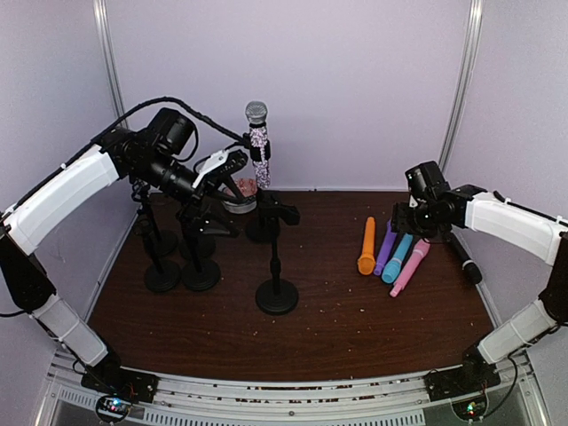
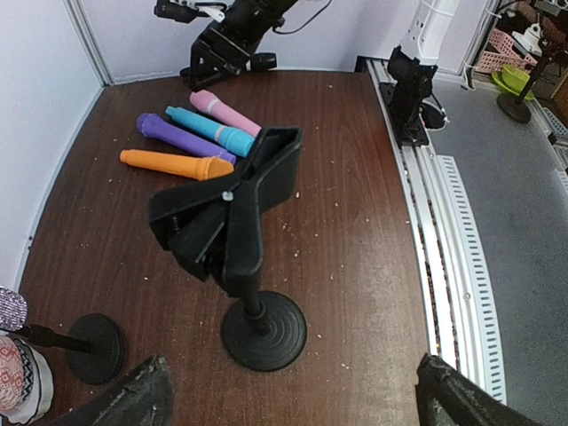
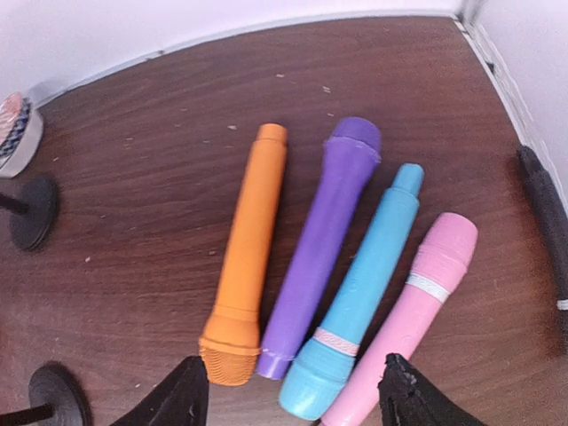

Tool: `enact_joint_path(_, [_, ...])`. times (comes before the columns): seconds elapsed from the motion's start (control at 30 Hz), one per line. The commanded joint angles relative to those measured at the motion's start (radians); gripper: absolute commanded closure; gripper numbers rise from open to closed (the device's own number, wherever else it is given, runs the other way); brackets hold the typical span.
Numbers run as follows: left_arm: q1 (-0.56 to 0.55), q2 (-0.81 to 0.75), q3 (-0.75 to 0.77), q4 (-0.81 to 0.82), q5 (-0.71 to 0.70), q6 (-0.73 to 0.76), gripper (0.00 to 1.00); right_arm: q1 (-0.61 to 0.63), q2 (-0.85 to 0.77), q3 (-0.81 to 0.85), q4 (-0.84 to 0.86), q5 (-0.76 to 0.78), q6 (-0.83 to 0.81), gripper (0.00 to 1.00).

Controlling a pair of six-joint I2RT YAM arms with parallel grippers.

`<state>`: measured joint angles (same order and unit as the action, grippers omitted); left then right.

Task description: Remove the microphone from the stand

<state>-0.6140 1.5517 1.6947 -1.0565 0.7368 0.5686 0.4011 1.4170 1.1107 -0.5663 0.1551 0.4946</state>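
Top view, left arm: it rises from the near-left corner and bends across to the back left. The left end effector (image 1: pixel 236 177) is just left of the glitter microphone (image 1: pixel 257 133), fingers apart, not touching it.
Top view, microphone: upright in the clip of its stand (image 1: pixel 261 153), at the back centre of the table (image 1: pixel 355 328).
Top view, right arm: it is bent in from the right edge. The right end effector (image 1: pixel 414 227) is over the far ends of the coloured microphones (image 1: pixel 387 250).
Top view, room: black stands (image 1: pixel 182 257) crowd the left. A wide stretch of wood lies between the front stand (image 1: pixel 277 266) and the coloured row. A black microphone (image 1: pixel 465 257) lies by the right wall.
Left wrist view: the fingers (image 2: pixel 124 395) are wide apart with nothing between them. The front stand's clip is below, and the table's rail edge is to the right.
Right wrist view: the fingers (image 3: pixel 182 395) are apart and grip nothing. Orange, purple, blue and pink microphones lie side by side beneath.
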Motion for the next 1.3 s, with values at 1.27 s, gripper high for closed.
enact_joint_path(1.27, [0.125,-0.104,-0.070,0.021,0.034,-0.056,0.02,0.759,0.401,-0.112,1.090,0.241,-0.254,0.39])
